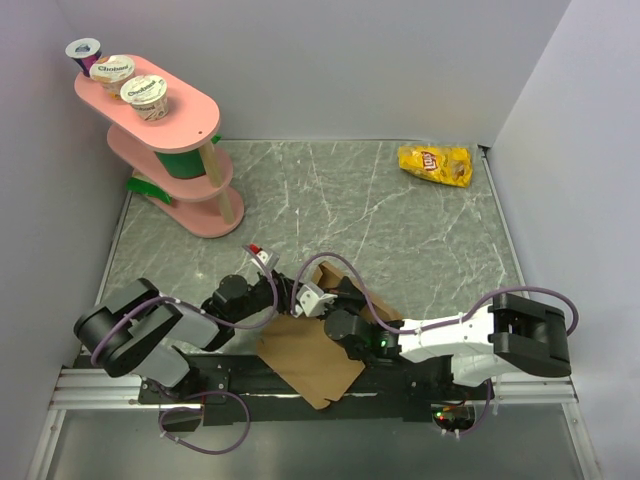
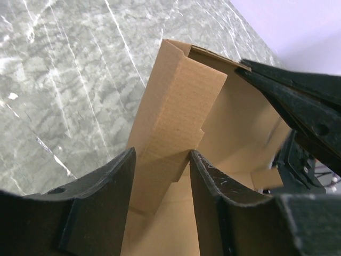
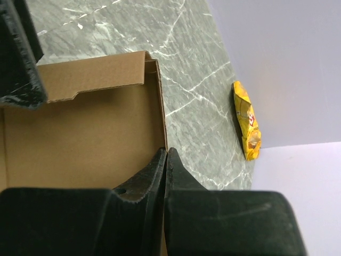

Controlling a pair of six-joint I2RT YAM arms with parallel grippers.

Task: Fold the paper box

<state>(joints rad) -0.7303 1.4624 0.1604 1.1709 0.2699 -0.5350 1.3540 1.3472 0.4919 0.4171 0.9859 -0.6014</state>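
Observation:
The paper box [image 1: 312, 368] is brown cardboard, partly folded, lying between the two arms at the table's near edge. In the left wrist view a folded side wall of the paper box [image 2: 178, 101] stands up between the fingers of my left gripper [image 2: 162, 156], one finger on each side, with space still showing. My left gripper [image 1: 306, 287] comes in from the left. My right gripper [image 3: 167, 151] is shut, pinching the thin edge of another wall of the paper box [image 3: 80, 133]. It [image 1: 345, 297] reaches in from the right.
A yellow chip bag [image 1: 435, 164] [image 3: 248, 120] lies at the back right of the marble table [image 1: 400, 240]. A pink tiered shelf [image 1: 165, 125] with yogurt cups stands at the back left. Grey walls close in on three sides.

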